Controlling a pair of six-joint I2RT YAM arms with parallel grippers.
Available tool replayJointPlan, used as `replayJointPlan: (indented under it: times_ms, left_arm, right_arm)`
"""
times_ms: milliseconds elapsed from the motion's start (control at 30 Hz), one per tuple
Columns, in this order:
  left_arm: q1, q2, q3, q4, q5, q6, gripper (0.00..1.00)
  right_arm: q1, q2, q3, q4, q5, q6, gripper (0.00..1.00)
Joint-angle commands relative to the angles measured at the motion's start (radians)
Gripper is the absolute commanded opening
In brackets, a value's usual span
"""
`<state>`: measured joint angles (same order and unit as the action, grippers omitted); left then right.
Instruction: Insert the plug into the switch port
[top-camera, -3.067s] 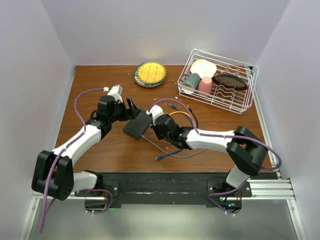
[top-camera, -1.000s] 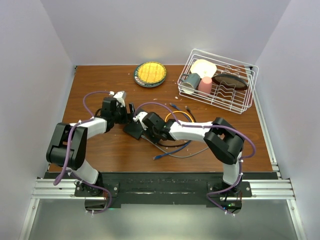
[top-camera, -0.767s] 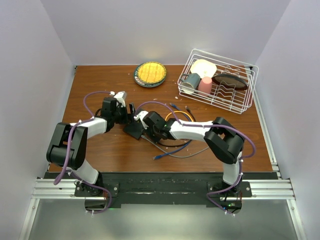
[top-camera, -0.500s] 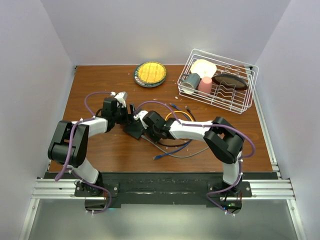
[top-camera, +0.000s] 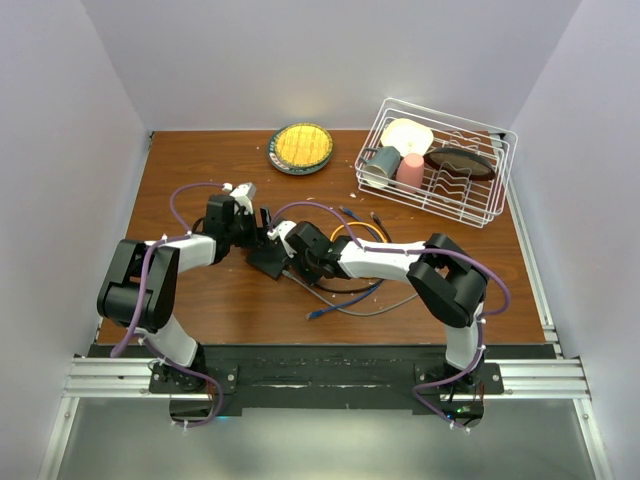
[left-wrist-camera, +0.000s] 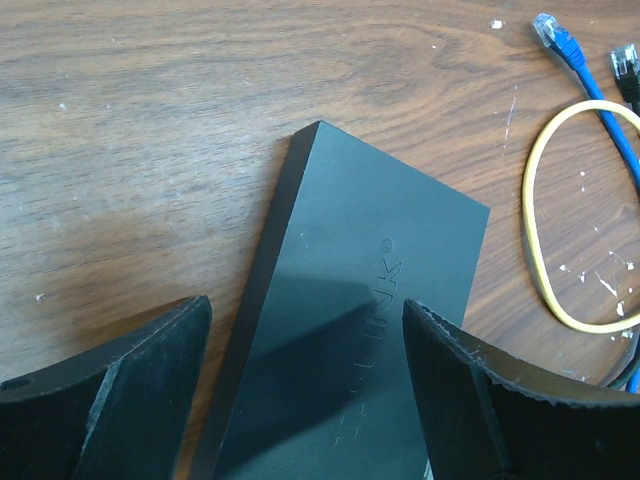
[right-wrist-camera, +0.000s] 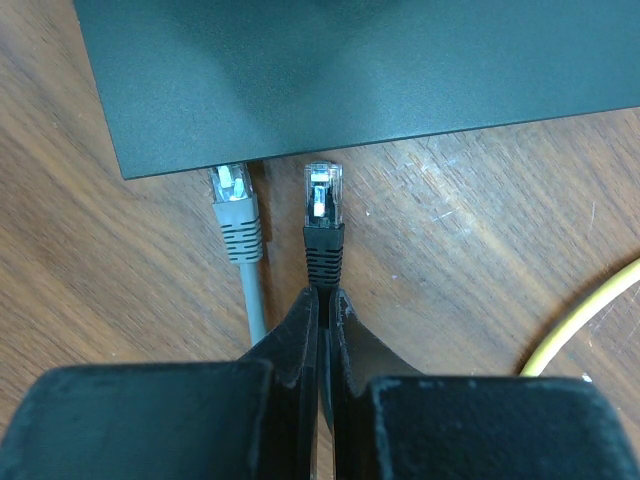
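The flat black switch box (top-camera: 268, 260) lies on the wooden table. Its ports are on the edge facing my right gripper and do not show. My right gripper (right-wrist-camera: 323, 300) is shut on the cable just behind a black plug (right-wrist-camera: 322, 215). The plug's clear tip points at the box's (right-wrist-camera: 350, 70) edge and sits just short of it. A grey plug (right-wrist-camera: 233, 210) lies beside it with its tip at the same edge. My left gripper (left-wrist-camera: 305, 380) is open and straddles the box's (left-wrist-camera: 370, 330) other end, one finger (left-wrist-camera: 110, 390) over the wood and the other (left-wrist-camera: 500, 400) at its right side.
A yellow cable loop (left-wrist-camera: 545, 230) and blue plugs (left-wrist-camera: 555, 35) lie right of the box. Loose cables (top-camera: 345, 295) trail toward the front. A round yellow-centred plate (top-camera: 300, 148) and a wire rack (top-camera: 435, 160) holding cups and dishes stand at the back.
Three seconds ago both grippers were higher over the box; they have since come down to it. Over the last second almost nothing has moved.
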<state>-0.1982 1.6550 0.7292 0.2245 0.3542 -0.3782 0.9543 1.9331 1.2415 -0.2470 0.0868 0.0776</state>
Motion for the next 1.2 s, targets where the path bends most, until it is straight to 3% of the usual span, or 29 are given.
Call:
replayJointPlan:
  times_ms: [0, 1167]
  left_arm:
    - [0.005, 0.022, 0.021, -0.001, 0.019, 0.012, 0.82]
    - [0.005, 0.04, 0.022, -0.004, 0.026, 0.012, 0.81]
  right_arm:
    - [-0.005, -0.026, 0.029, 0.029, 0.011, 0.011, 0.0]
    - [-0.005, -0.106, -0.007, 0.11, 0.013, 0.028, 0.0]
